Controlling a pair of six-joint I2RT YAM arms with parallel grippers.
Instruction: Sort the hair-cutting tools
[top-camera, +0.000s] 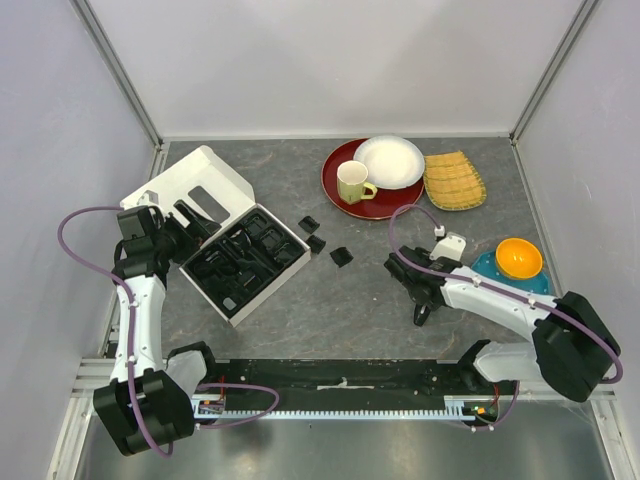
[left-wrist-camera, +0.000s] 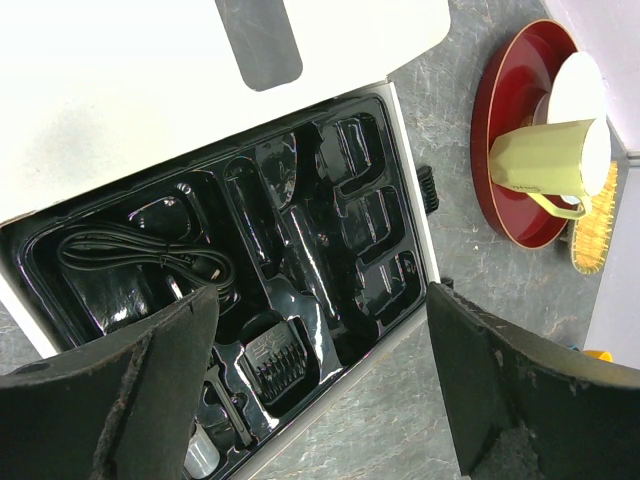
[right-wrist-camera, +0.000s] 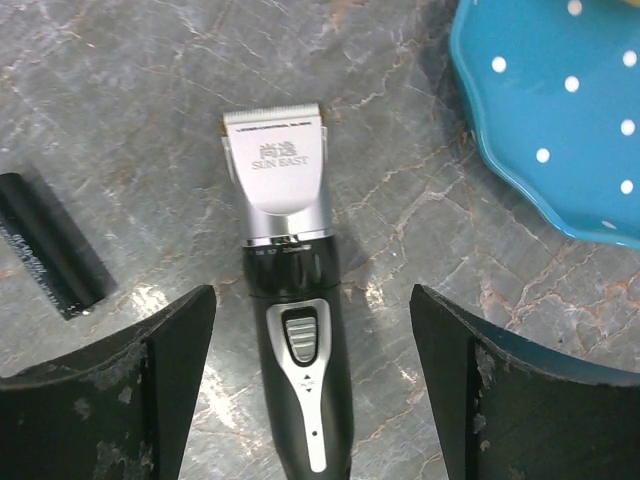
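The black-and-silver clipper (right-wrist-camera: 290, 300) lies flat on the table, blade pointing away. My right gripper (right-wrist-camera: 312, 390) is open and straddles its handle without touching it. A short black cylinder (right-wrist-camera: 45, 245) lies to its left. In the top view the right gripper (top-camera: 415, 285) hides most of the clipper. Three black comb guards (top-camera: 317, 243) lie on the table right of the white box. My left gripper (left-wrist-camera: 320, 400) is open and empty over the box's edge. In the black tray (left-wrist-camera: 345, 215) lie a black cord (left-wrist-camera: 150, 258), a comb guard (left-wrist-camera: 270, 360) and a thin comb (left-wrist-camera: 225, 400).
The white box (top-camera: 240, 262) with its lid (top-camera: 190, 180) open stands at the left. A red plate (top-camera: 345, 190) with a yellow mug (top-camera: 352, 182) and a white bowl (top-camera: 390, 160) stands at the back. A woven mat (top-camera: 455, 180) and a blue plate (right-wrist-camera: 560, 110) with an orange bowl (top-camera: 518, 258) are at the right.
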